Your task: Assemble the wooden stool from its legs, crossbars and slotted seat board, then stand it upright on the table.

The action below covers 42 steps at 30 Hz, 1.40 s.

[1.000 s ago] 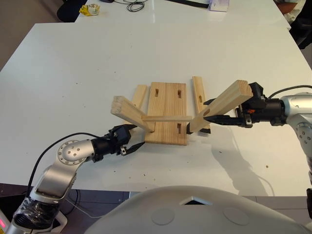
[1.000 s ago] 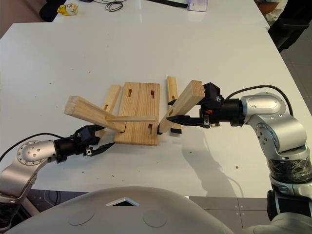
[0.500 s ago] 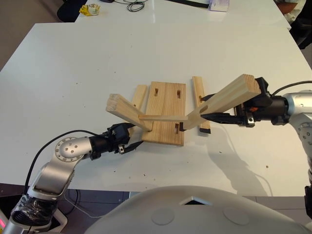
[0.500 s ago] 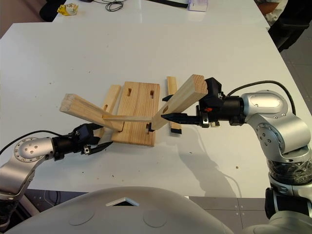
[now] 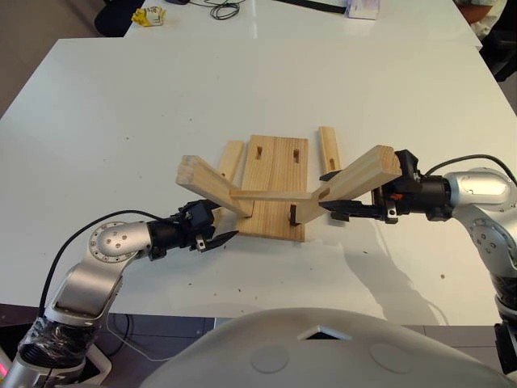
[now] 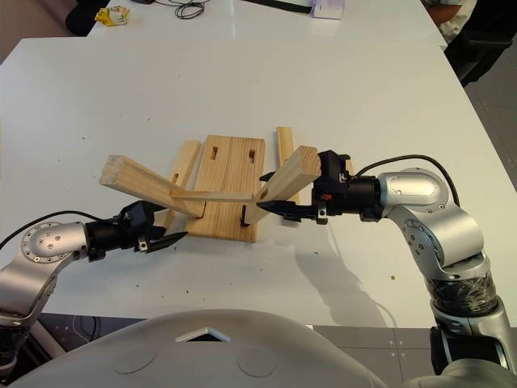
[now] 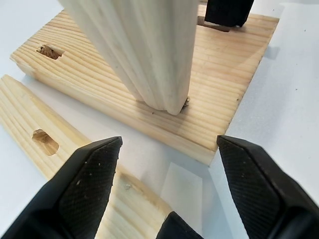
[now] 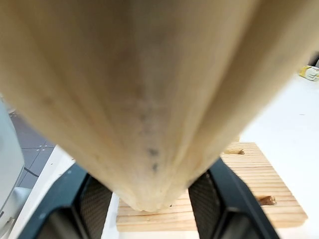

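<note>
From the head, we see a flat slotted wooden seat board (image 5: 275, 174) on the white bench (image 5: 121, 97). A loose slotted wooden piece (image 5: 230, 158) lies along its left edge and a second loose piece (image 5: 329, 148) along its right. Over it a thin wooden crossbar (image 5: 271, 195) joins a thick pale left leg (image 5: 206, 182) and right leg (image 5: 363, 172), both tilted outward. The right tool (image 5: 331, 196) grips the right leg.

In the left wrist view the left tool (image 7: 169, 142) gapes, its pads (image 7: 92, 184) clear of the left leg, whose foot rests on the board.

In the right wrist view, pads (image 8: 97, 199) flank the right leg's end.
</note>
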### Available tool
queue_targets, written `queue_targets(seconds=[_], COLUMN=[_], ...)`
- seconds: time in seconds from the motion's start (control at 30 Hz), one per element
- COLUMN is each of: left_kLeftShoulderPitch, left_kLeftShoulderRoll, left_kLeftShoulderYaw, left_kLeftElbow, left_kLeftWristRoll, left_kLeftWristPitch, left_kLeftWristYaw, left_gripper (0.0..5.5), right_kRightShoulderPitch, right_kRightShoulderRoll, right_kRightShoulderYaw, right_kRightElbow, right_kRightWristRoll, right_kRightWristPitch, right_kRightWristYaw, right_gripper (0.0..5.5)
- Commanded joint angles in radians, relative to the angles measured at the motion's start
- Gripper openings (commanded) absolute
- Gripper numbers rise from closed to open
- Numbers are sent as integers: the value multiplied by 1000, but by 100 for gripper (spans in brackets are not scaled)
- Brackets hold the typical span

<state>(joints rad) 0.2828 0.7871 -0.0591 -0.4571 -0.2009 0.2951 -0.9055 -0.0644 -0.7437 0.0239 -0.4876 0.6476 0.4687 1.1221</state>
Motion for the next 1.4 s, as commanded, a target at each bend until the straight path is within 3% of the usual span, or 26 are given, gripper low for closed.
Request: queue_targets(seconds=[0.03,0.73,1.4], left_kLeftShoulderPitch=[-18,-42,-136], left_kLeftShoulderRoll=[15,7,10], left_kLeftShoulderYaw=[8,-7,-18], left_kLeftElbow=[5,-29,-4], left_kLeftWristRoll=[-7,-17,-14], left_kLeftWristPitch=[9,38,52], left_kLeftWristYaw=[-9,-7,-22], left_gripper=[354,354,354], right_kRightShoulderPitch=[-22,25,-105], right_kRightShoulderRoll=[9,-23,-41], right_kRightShoulderYaw=[9,105,136], right_kRightElbow=[17,61,95], right_kRightWristRoll=[-20,-159,-132], right_kRightWristPitch=[-24,-169,-78], right_kRightWristYaw=[-6,30,31], right_gripper=[202,202,202])
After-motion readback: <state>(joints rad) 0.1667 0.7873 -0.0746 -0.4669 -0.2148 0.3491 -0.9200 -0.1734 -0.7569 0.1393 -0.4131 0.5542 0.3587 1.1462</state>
